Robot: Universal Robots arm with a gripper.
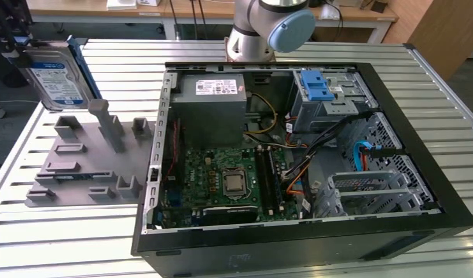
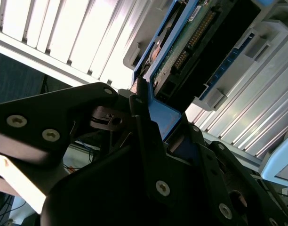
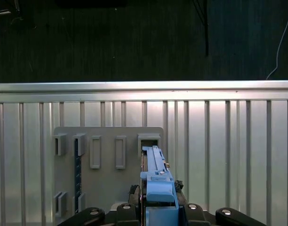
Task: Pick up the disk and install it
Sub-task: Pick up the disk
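Above grey fixture plate (image 1: 81,168), disk (image 1: 58,75) hangs upright, blue-framed edge clamped between gripper (image 3: 159,209) fingers (image 2: 145,141), both pressed against it.

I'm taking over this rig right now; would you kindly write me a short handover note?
Tool: shut on the disk, clamping its blue carrier frame.
Disk: upright in the air, clear of the grey fixture plate, on the exterior view's left of the open computer case.
Done: disk picked up.
Left: installing it; it is not yet in the case.
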